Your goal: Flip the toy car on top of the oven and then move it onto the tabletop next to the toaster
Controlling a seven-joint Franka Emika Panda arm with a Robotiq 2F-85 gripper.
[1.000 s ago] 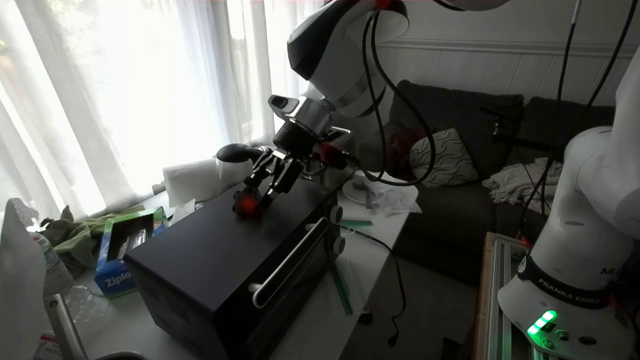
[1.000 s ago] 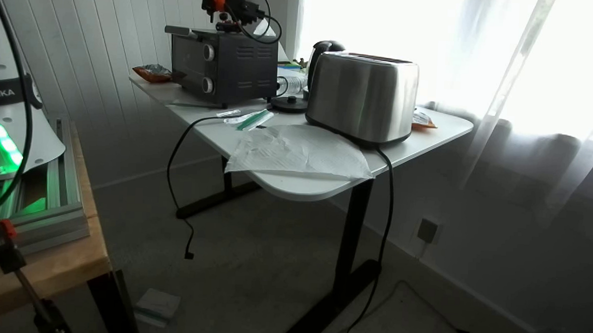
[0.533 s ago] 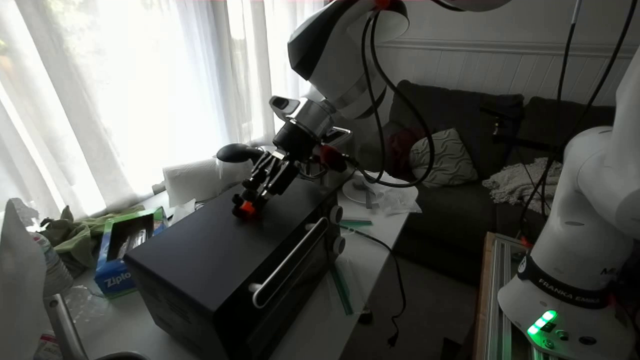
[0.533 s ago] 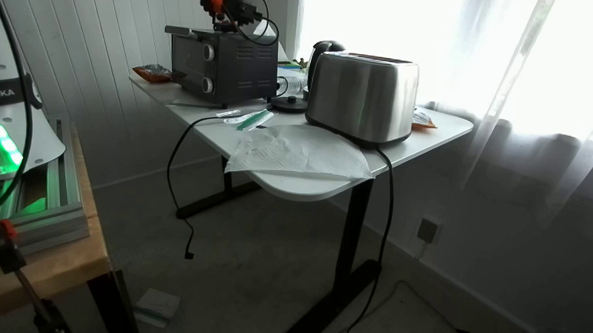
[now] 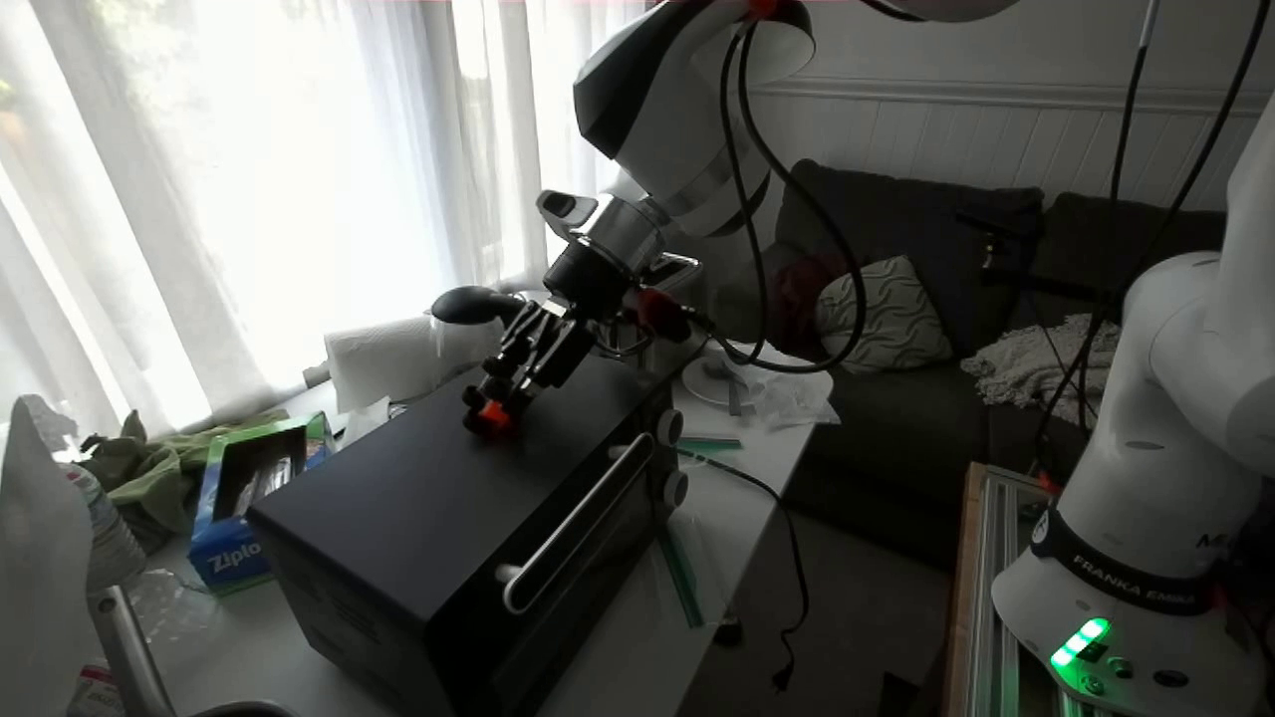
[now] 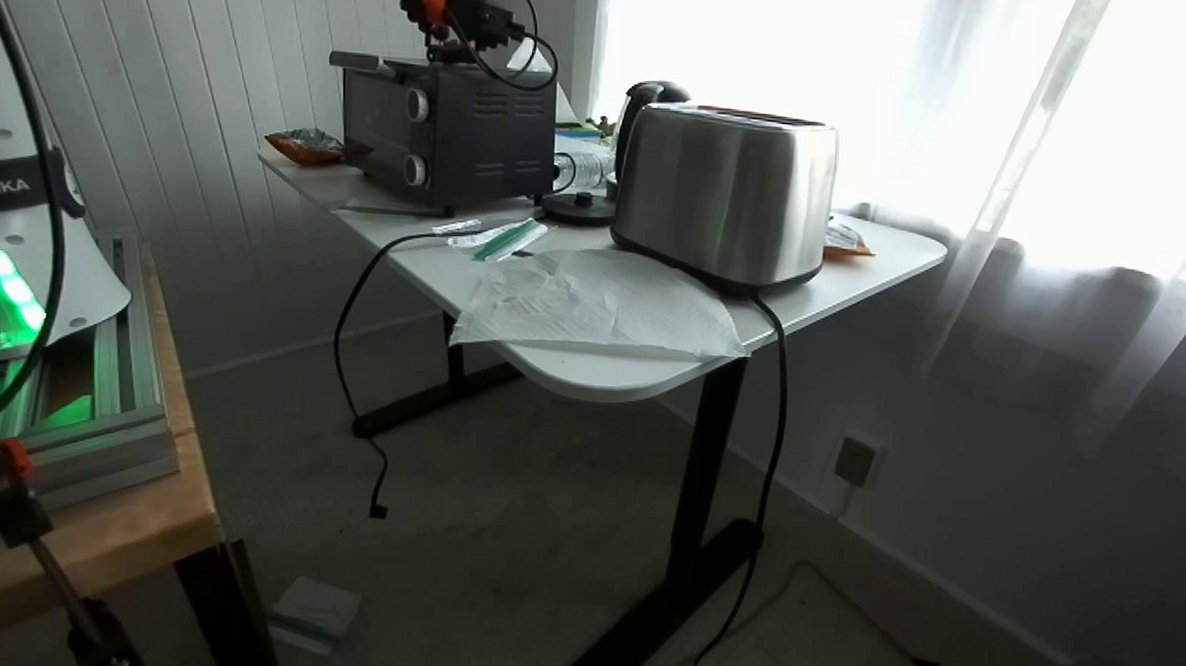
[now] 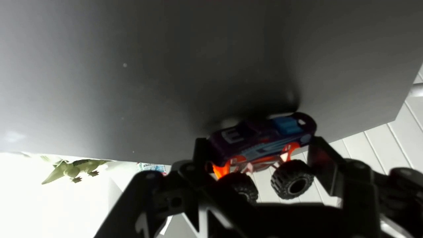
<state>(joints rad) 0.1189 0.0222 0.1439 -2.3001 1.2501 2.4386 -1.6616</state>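
Observation:
The toy car [image 7: 261, 142] is dark purple with blue and orange parts and big black wheels. My gripper [image 5: 503, 398] is shut on it, a finger at each end of the car in the wrist view. The car's roof side faces the dark top of the oven [image 5: 418, 488], with its wheels away from it. In an exterior view the car [image 5: 493, 416] shows as an orange-red spot at the fingertips, at or just above the oven top. I cannot tell whether it touches. The silver toaster [image 6: 724, 194] stands on the white tabletop [image 6: 611, 379], apart from the oven [image 6: 492, 133].
A crumpled paper towel [image 6: 605, 293] lies before the toaster. A round black base [image 6: 580, 208] and a black-handled kettle [image 6: 653, 93] stand between oven and toaster. A plastic bag with a green strip [image 6: 510, 239], a hanging cord [image 5: 787, 538] and a Ziploc box [image 5: 239, 558] are nearby.
A second ago the fingers were apart around the car; they have since closed on it. The orange part of the car has shifted slightly. Between half a second ago and now nothing visibly moves.

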